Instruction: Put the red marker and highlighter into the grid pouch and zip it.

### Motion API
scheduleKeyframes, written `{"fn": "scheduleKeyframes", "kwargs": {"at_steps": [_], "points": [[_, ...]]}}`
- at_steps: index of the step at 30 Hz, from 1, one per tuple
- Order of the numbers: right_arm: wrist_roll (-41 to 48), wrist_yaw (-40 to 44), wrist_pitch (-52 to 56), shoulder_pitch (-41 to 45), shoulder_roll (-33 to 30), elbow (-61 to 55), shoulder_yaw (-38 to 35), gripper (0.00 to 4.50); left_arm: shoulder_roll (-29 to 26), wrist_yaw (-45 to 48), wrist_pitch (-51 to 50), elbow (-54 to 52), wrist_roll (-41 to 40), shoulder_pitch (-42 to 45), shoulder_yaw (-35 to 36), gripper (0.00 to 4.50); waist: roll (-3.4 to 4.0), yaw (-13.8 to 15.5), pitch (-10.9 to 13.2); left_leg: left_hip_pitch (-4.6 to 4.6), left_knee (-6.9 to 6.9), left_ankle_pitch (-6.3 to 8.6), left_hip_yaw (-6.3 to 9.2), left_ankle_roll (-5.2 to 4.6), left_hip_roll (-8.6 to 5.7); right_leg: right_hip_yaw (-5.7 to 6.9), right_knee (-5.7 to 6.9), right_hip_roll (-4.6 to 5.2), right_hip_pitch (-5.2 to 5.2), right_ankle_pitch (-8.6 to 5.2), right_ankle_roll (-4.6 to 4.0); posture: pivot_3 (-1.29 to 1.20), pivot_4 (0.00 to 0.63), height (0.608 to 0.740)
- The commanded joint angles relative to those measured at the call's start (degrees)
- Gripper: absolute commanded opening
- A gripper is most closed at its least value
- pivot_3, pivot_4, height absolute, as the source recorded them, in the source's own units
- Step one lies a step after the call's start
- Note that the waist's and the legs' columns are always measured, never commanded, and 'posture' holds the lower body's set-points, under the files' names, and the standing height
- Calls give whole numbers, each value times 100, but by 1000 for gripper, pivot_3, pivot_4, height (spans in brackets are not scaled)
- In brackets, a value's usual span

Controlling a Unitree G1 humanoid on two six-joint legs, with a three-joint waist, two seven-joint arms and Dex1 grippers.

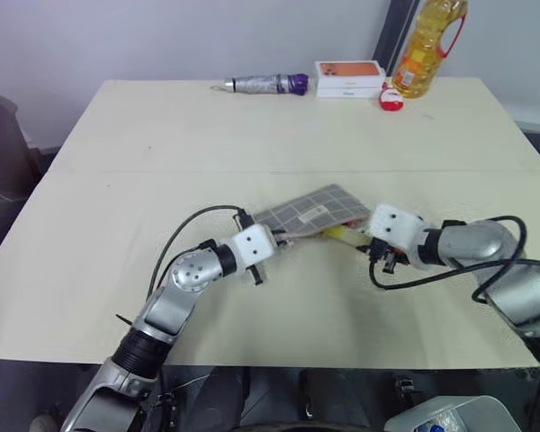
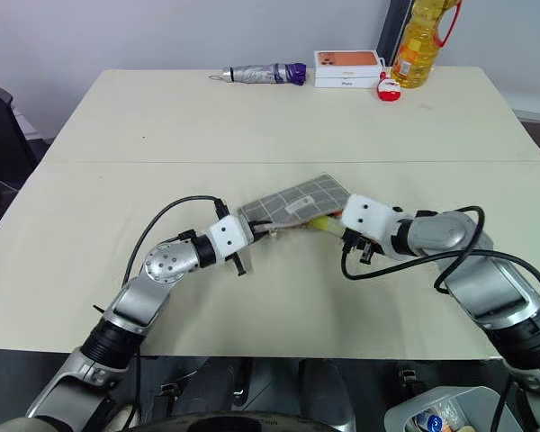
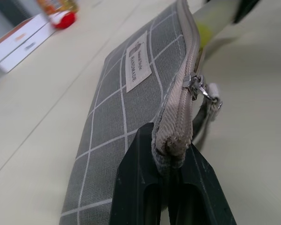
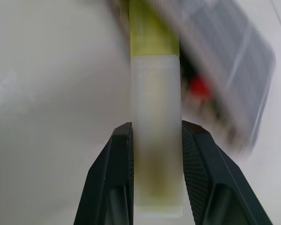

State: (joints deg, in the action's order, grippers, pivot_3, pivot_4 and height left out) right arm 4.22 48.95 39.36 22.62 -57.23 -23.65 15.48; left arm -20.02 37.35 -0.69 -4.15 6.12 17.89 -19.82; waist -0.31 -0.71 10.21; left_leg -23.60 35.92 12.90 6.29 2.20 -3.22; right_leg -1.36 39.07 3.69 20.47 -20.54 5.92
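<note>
Near the middle of the pale bench (image 1: pixel 117 270), the grid pouch (image 1: pixel 313 212) is held up at a tilt, its grey fabric crossed by white lines and a small white label (image 3: pixel 136 61) sewn on its upper face. Its near-left corner, at the end of the zipper, is pinched between the pressed-together fingers of the left end effector (image 3: pixel 171 154), and the zipper pull (image 3: pixel 196 86) with its pale tab hangs just beyond that corner. To the right of the pouch, the highlighter (image 4: pixel 154 117) is clamped between the two black fingers of the right end effector (image 4: pixel 155 140); its translucent body runs away from the fingers and its yellow end reaches the pouch's right edge, where the opening appears to be. A small patch of red (image 4: pixel 199 87), likely the red marker, is seen at that edge of the pouch beside the highlighter, too blurred to be told apart clearly. Along the far edge of the bench a folded umbrella (image 1: pixel 263 85) with a purple handle, a flat white and orange box (image 1: pixel 349 77), a small red and white round object (image 1: pixel 391 97) and a yellow oil bottle (image 1: pixel 423 49) are set out, well apart from the pouch.
</note>
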Motion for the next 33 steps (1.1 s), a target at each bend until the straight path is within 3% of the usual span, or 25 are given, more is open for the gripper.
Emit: {"fn": "scheduleKeyframes", "kwargs": {"at_steps": [1,4,11,16,19,23,26,33], "points": [[-98,196,-153,445,187,-89,111,850,32,111,87,-335,-69,-64,-107,0,0,-3,0,0,0,0,0,0,0,0,0,1,0,0,0,0,150,740],[77,360,-18,597,328,-163,4,850,58,96,31,-390,-67,-114,-96,0,0,4,0,0,0,0,2,0,1,0,0,1,0,0,0,0,150,740],[516,598,48,498,187,-316,-798,4446,193,-25,-365,-495,-246,-192,149,0,0,13,0,-2,1,0,3,0,0,0,-2,5,-1,0,0,0,150,740],[1500,849,305,366,245,-556,-2021,4485,634,-333,-1263,-490,-828,34,654,0,-1,15,0,-2,1,1,2,-1,0,1,-2,2,-2,0,0,0,150,740],[2014,720,681,361,424,-701,-2391,4485,1095,-579,-1967,-529,-1471,320,1123,0,-3,11,1,-1,4,1,4,-1,2,2,0,1,-3,0,0,0,150,740],[2148,297,902,183,775,-961,-2143,4485,1524,-748,-2733,-628,-2248,647,1583,0,-4,6,1,-2,6,1,4,-2,1,3,0,0,-5,0,0,0,150,740],[1573,-637,871,269,1384,-709,-1539,4485,1735,-905,-3245,-635,-2745,859,1863,0,-5,-13,2,-2,6,2,2,-3,1,2,0,-1,-3,0,0,0,150,740],[1327,-1625,1117,585,2466,-400,-1042,4485,1731,-1046,-3648,-771,-3087,906,1909,0,-4,1,2,-2,7,-1,3,2,-1,1,4,-3,1,0,0,0,150,740]]}}
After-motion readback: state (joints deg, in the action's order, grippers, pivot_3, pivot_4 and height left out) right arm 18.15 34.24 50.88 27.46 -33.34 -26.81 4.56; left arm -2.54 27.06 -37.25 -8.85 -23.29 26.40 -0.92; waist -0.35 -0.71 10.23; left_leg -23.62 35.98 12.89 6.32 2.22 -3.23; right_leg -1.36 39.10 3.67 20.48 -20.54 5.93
